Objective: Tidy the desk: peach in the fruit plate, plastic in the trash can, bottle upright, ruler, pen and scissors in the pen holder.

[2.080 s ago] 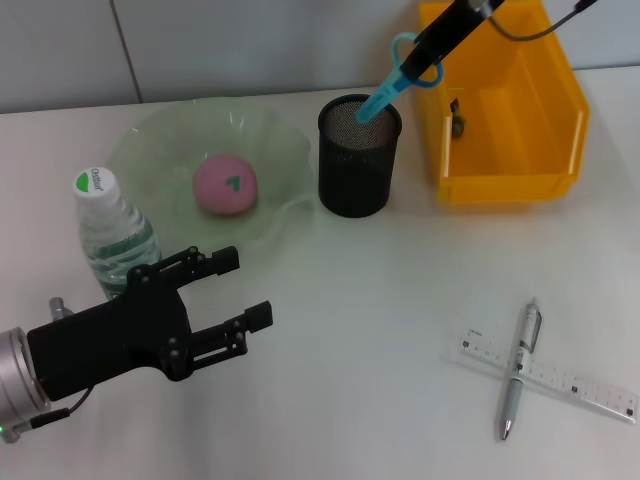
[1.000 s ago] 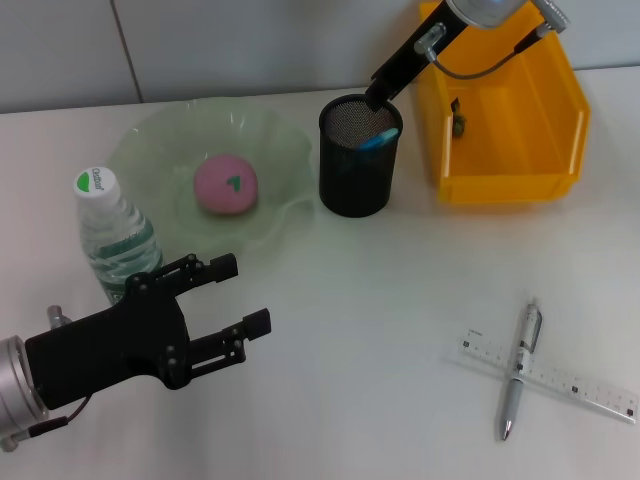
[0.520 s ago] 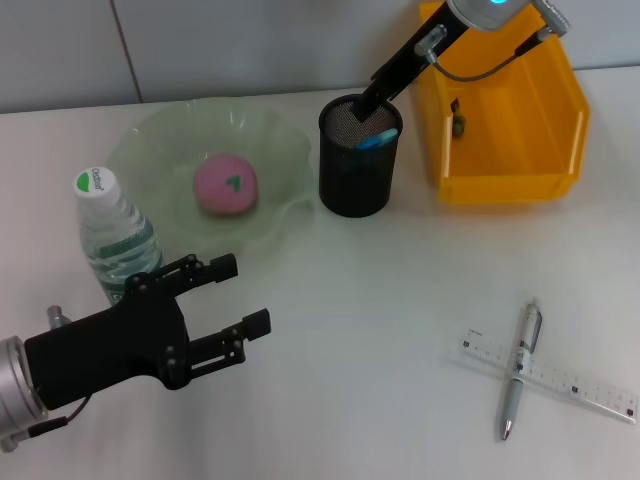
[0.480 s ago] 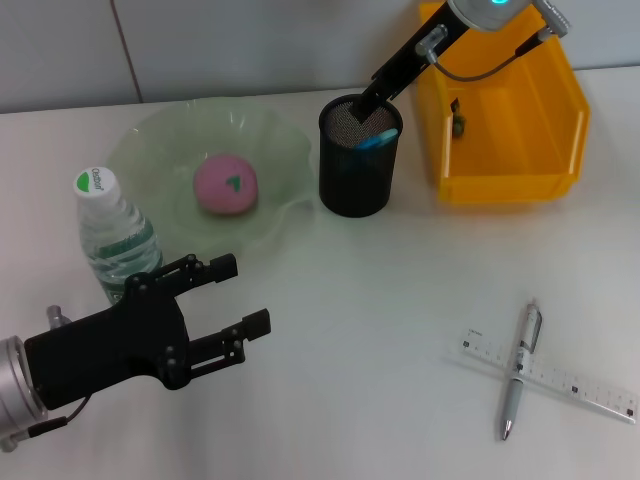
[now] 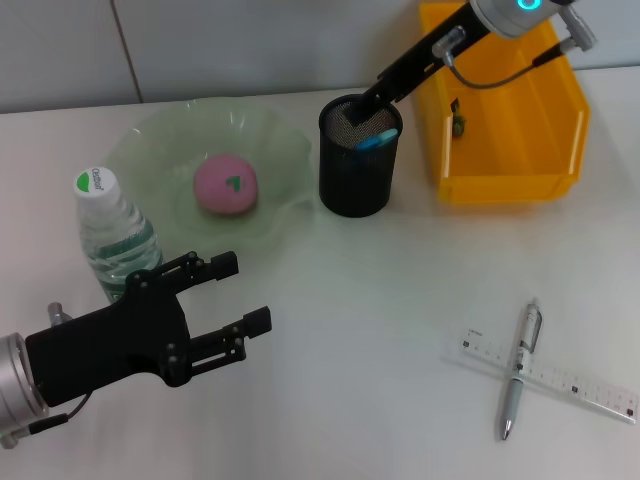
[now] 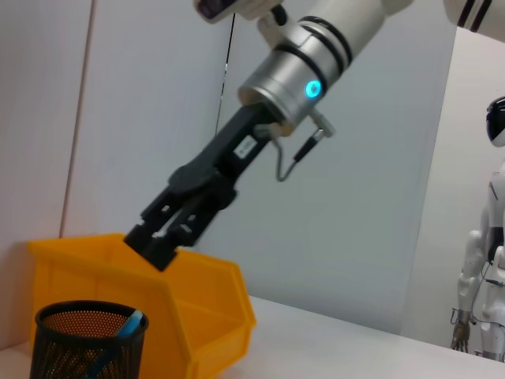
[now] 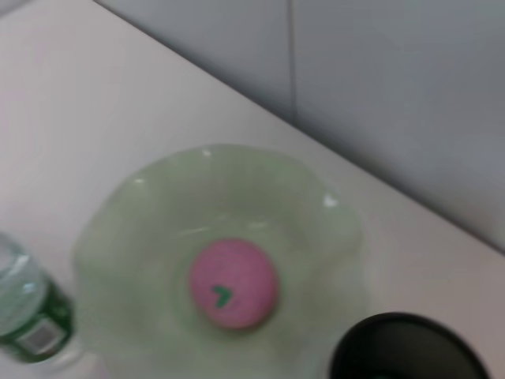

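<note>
Right hand (image 5: 372, 98), fingers apart, hovers over pen holder (image 5: 358, 170); scissors (image 5: 372, 142) rest inside. Left hand (image 5: 235, 292), fingers apart, idles above tabletop (image 5: 380, 340).

Most of the blue-handled scissors (image 5: 377, 139) are sitting hidden down inside the black mesh pen holder (image 5: 358, 170), only a bit of handle poking out. Something small and dark in the yellow plastic bin (image 5: 505, 175) is too tiny to identify. The clear water bottle (image 7: 24, 324) is getting cropped in the right wrist view.
</note>
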### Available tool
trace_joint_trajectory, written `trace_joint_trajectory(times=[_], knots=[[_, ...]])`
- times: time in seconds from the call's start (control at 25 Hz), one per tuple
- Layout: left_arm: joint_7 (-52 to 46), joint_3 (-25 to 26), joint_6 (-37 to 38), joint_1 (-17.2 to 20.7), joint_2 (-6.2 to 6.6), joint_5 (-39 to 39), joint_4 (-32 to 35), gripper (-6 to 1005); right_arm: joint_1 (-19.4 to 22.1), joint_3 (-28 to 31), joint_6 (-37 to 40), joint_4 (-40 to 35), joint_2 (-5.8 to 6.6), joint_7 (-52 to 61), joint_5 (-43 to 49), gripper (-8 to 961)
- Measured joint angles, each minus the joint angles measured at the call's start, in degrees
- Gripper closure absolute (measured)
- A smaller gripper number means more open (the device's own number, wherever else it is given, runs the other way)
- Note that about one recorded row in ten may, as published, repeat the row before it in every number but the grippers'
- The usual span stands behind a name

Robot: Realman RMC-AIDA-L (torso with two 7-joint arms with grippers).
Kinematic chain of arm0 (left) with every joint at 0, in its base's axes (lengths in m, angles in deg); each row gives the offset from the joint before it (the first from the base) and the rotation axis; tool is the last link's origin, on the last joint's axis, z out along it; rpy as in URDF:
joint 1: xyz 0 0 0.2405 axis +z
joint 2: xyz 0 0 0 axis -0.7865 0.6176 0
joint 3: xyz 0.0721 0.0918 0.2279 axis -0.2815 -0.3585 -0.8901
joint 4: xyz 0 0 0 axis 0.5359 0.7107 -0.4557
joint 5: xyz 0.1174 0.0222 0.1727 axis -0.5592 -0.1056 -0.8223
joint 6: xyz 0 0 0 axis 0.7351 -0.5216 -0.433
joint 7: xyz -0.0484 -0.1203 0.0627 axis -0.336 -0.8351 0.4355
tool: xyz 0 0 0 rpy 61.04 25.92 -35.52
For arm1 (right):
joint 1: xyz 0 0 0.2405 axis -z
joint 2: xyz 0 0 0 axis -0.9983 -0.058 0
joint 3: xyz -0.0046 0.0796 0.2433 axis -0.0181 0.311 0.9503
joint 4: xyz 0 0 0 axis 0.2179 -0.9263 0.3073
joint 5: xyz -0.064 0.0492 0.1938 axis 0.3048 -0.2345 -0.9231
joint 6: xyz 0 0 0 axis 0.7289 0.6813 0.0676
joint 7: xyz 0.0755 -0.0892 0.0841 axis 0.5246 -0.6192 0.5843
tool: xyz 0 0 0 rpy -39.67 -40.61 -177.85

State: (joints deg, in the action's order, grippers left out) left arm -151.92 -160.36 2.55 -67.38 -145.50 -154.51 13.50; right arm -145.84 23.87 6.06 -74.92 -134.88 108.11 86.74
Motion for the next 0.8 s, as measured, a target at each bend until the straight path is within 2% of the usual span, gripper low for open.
trace_joint_trajectory(times=[0.08, 0.16, 0.24, 0.28, 0.32, 0.48, 0.72, 0.8], knots=[[0.0, 0.0, 0.0, 0.0, 0.0, 0.0, 0.0, 243, 2.8, 0.0, 4.3, -4.2, -0.01, 0.0, -3.1, 149], [0.0, 0.0, 0.0, 0.0, 0.0, 0.0, 0.0, 243, 3.8, 0.0, 6.0, -5.9, -0.09, 0.1, -3.9, 150], [0.1, 0.0, -0.1, 0.0, 0.0, 0.0, 0.0, 243, 6.2, -0.3, 9.4, -9.7, -0.48, 0.2, -4.9, 150], [0.4, 0.0, -0.3, 0.1, 0.0, 0.0, 0.0, 243, 8.7, -0.5, 13.0, -13.3, -1.05, 0.5, -5.2, 150], [0.4, 0.0, -0.3, 0.1, 0.0, 0.0, 0.0, 243, 8.7, -0.5, 13.0, -13.3, -1.05, 0.5, -5.2, 150], [1.0, 0.0, -0.9, 0.1, -0.01, 0.0, -0.4, 243, 12.9, -1.1, 19.5, -18.6, -2.05, 0.8, -5.2, 151], [2.2, -0.6, -1.3, -0.2, -0.09, -0.9, -1.3, 243, 20.6, -8.9, 22.8, -23.3, -2.27, 0.6, -4.9, 153], [1.9, -0.8, -1.3, -0.4, 0.02, -3.7, -1.0, 243, 22.3, -10.7, 22.8, -23.7, -2.3, -0.1, -4.8, 153]])
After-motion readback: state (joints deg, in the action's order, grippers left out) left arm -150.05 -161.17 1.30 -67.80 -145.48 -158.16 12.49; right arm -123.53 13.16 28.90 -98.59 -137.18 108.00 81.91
